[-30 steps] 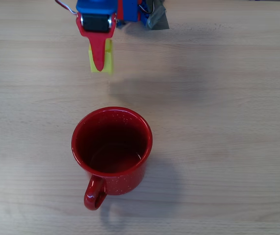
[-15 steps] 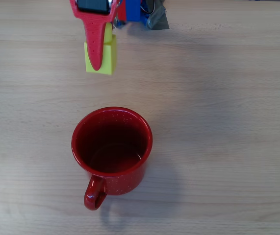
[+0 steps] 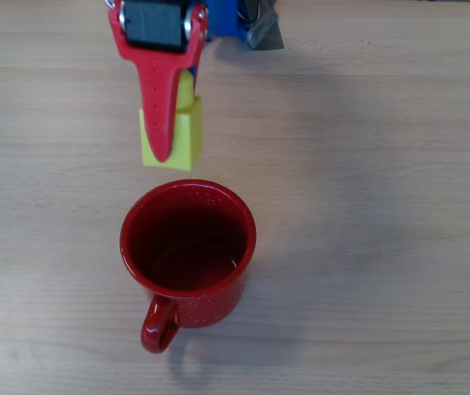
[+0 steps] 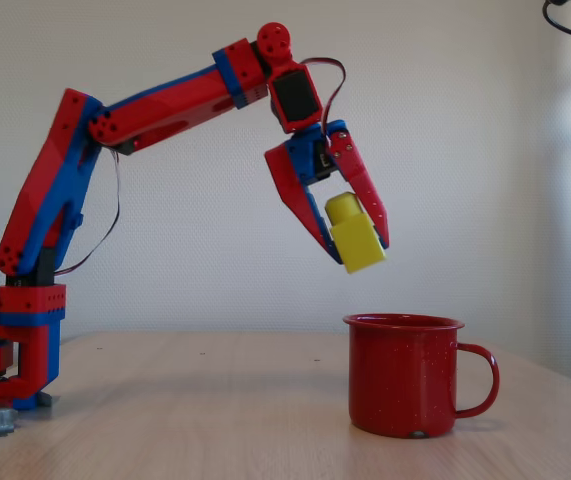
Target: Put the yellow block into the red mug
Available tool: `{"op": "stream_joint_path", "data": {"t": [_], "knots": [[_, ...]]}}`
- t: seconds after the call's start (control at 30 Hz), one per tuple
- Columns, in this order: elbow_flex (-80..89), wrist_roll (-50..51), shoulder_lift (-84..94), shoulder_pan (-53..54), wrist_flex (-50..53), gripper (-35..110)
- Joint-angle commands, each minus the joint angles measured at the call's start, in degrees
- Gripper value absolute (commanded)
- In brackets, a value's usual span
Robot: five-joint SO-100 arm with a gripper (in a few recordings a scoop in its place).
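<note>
A wooden table (image 4: 185,420) fills the lower frame of the fixed view, with the red and blue arm (image 4: 115,150) rising from the left. The red mug (image 4: 405,375) stands lower right. The gripper (image 4: 360,250) is clamped on the yellow block (image 4: 353,235), held in the air above and just left of the mug's rim.

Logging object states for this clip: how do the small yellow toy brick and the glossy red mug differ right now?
The small yellow plastic toy brick hangs in the air, pinched in the claw; the glossy red speckled mug stands on the wooden table. The brick is tilted, the mug upright. The brick is far smaller, boxy with a stud; the mug is round and open, with a loop handle. Both are bright, single-coloured items.
</note>
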Motion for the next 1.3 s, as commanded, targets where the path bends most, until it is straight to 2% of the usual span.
{"op": "stream_joint_path", "data": {"t": [0.0,0.4,0.8,0.97,1.1,1.27], "knots": [[-7.1,1.6,0.7,-0.5,0.6,0],[-10.3,2.6,-10.3,-2.1,-3.5,0],[-10.3,1.1,-12.2,-1.7,-8.4,3],[-10.3,3.7,-12.5,-1.1,-8.4,21],[-9.3,4.0,-12.3,-1.1,-7.4,44],[-9.1,4.2,-12.3,-0.8,-6.6,53]]}}
